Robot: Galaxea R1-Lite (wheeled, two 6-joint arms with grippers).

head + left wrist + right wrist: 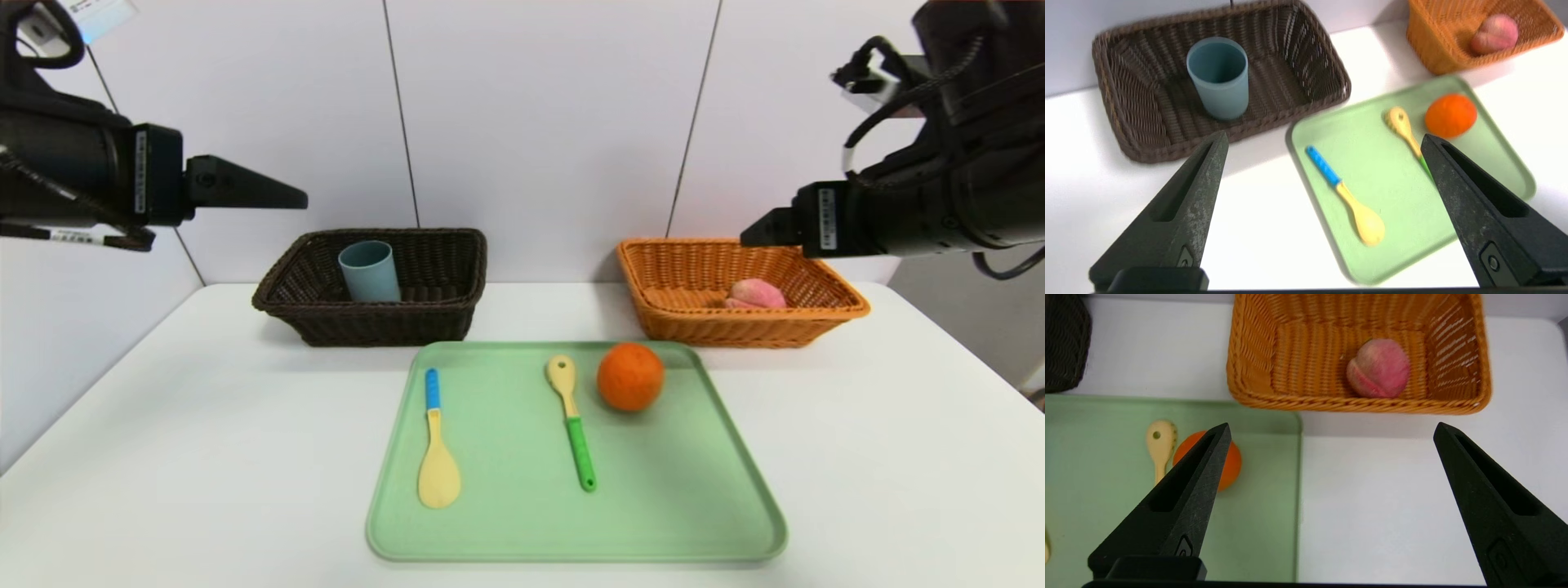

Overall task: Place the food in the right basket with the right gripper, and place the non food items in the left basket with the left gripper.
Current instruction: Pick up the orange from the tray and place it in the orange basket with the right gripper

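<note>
The grey-blue cup (370,271) (1218,76) stands upright in the dark brown left basket (457,278) (1306,65). A peach (757,293) (1378,368) lies in the orange-tan right basket (678,278) (1306,347). On the green tray (506,457) (1392,175) (1098,490) lie the orange (629,376) (1450,115) (1233,461), the blue-handled spoon (437,441) (1347,196) and the green-handled spoon (571,420) (1403,126) (1160,442). My left gripper (286,196) (1325,139) hangs open and empty, high at the left. High at the right, my right gripper (755,233) (1331,428) is open and empty too.
The white table (163,425) carries the tray in the middle front and the two baskets behind it, close to the white wall panels (539,122). Bare table lies on both sides of the tray.
</note>
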